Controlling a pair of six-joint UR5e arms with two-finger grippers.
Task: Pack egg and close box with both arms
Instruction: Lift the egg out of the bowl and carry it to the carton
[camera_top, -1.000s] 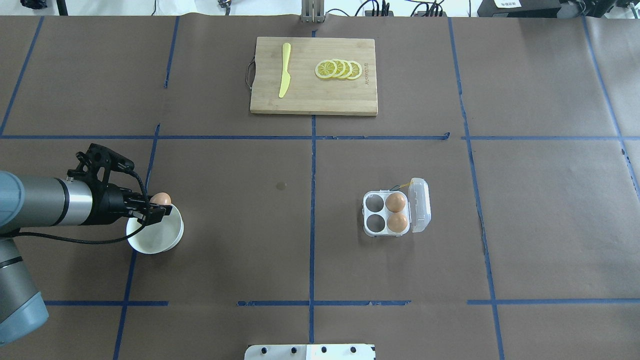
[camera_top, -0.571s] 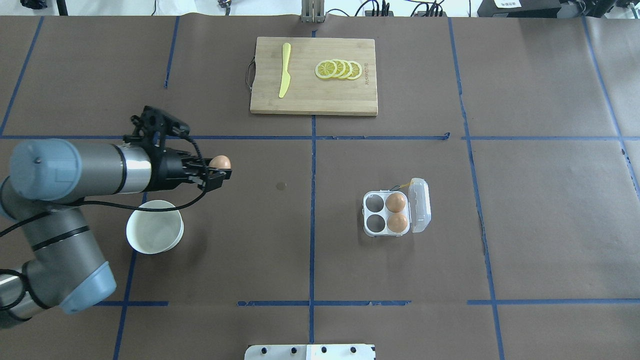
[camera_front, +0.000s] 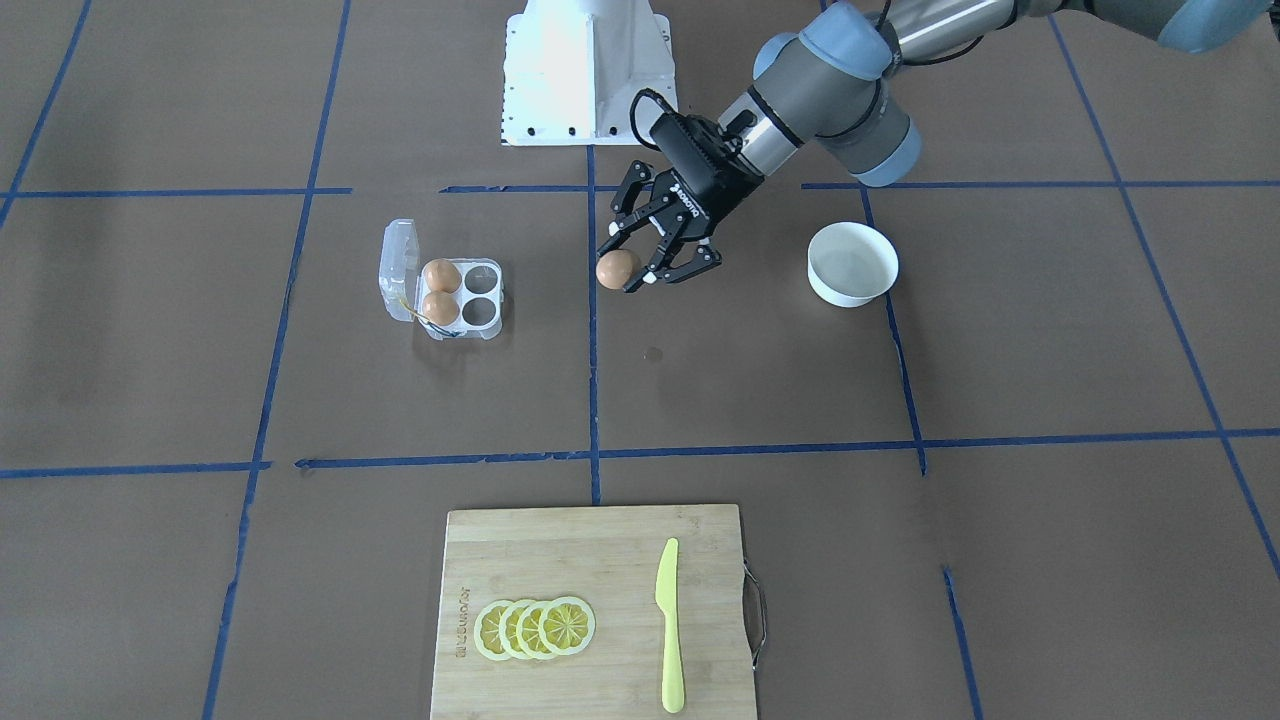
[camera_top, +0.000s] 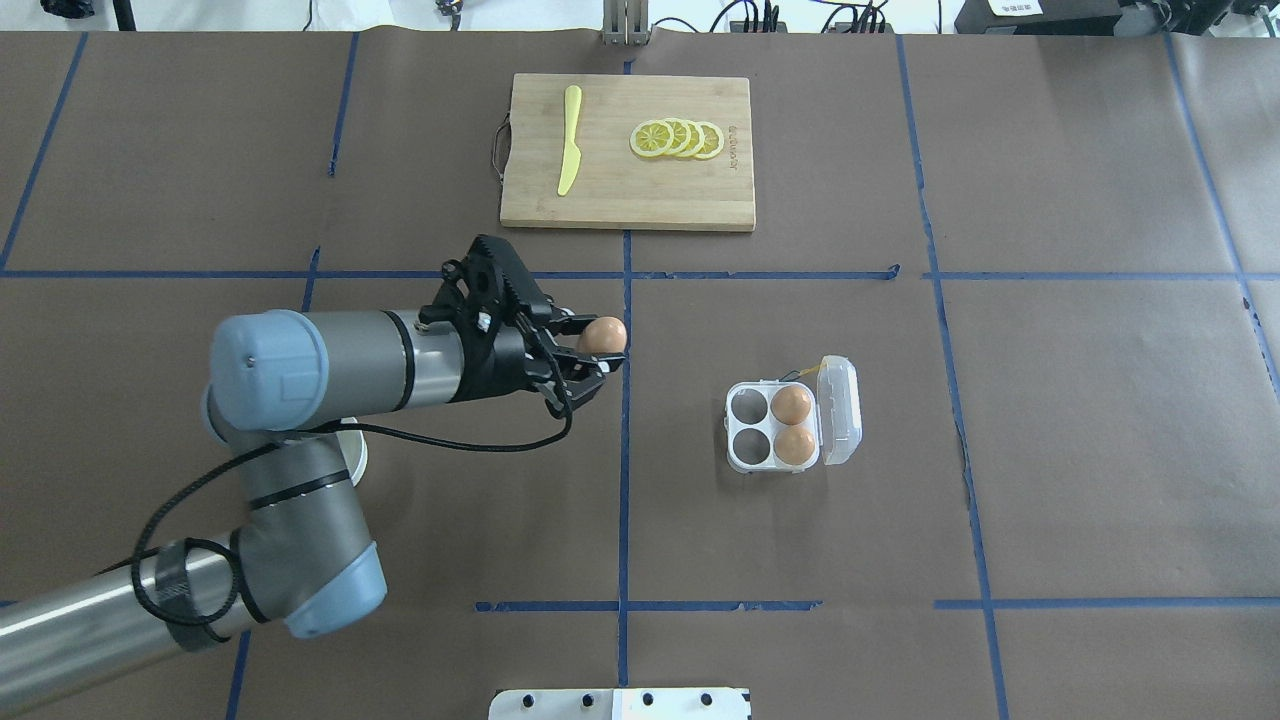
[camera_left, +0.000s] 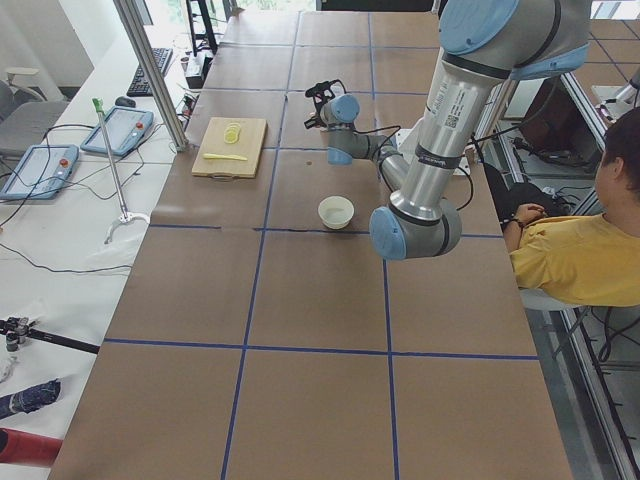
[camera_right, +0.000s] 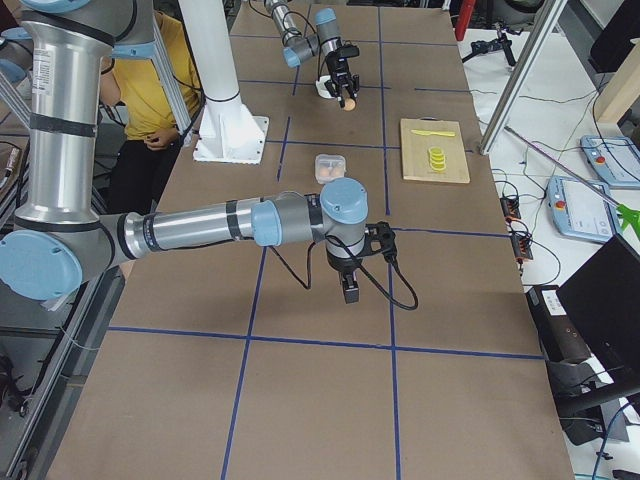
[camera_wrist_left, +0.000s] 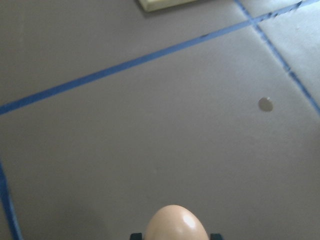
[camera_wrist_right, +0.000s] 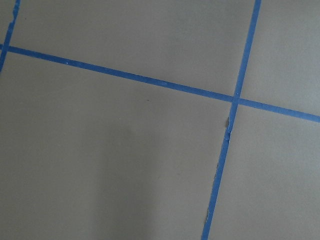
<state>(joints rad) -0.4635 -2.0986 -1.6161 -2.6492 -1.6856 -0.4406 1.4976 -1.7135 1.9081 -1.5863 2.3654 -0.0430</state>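
My left gripper is shut on an orange-brown egg and holds it above the table's centre line, left of the box. The egg also shows in the front view and at the bottom of the left wrist view. The clear four-cell box stands open, its lid swung to the right. Two eggs fill the cells beside the lid; the two left cells are empty. My right gripper shows only in the exterior right view, low over bare table; I cannot tell whether it is open or shut.
An empty white bowl stands behind my left arm. A wooden cutting board with lemon slices and a yellow knife lies at the far side. The white base block is at the robot's edge.
My left gripper has carried the egg up from over the white bowl and rightward, to the table's centre line, nearer the box. The box has not moved.
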